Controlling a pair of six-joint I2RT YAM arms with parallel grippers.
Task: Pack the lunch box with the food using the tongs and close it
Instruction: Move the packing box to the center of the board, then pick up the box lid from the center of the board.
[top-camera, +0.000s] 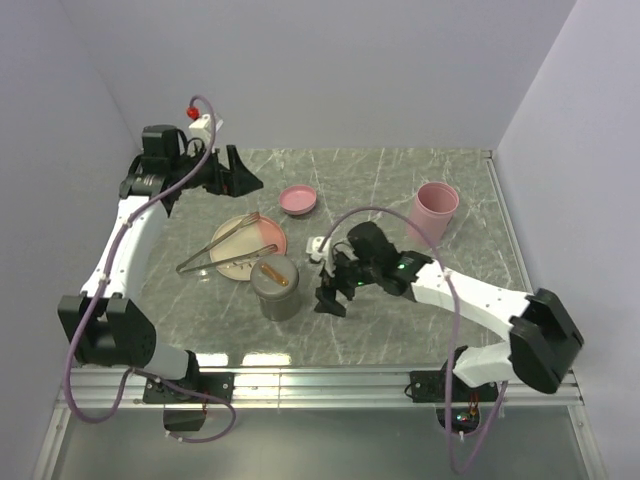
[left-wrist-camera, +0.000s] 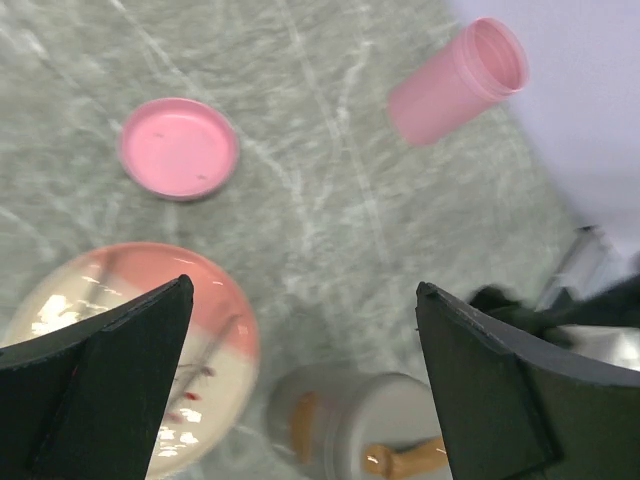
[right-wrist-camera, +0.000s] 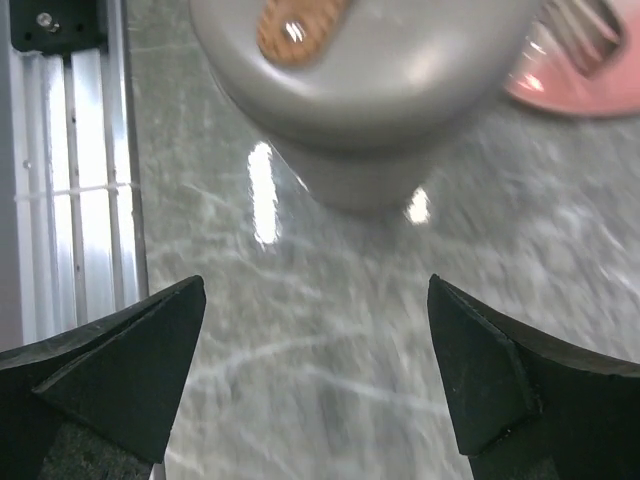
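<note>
The right gripper (top-camera: 330, 300), wide open and empty, hangs just right of the lidded grey lunch box (top-camera: 277, 285). Beyond, the tongs (top-camera: 225, 248) lie across the plate (top-camera: 262, 236), joined end leftward. The open left gripper (top-camera: 238, 178) hovers farther back.

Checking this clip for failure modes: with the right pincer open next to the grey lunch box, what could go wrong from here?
1. The right pincer hangs open close beside the lunch box. A careless sideways sweep could knock this tall container over.
2. The tongs lie loosely across the plate with their joined end overhanging the rim. An arm passing by might flick them off.
3. The lid is on, but the views don't show whether it is fully seated.
</note>
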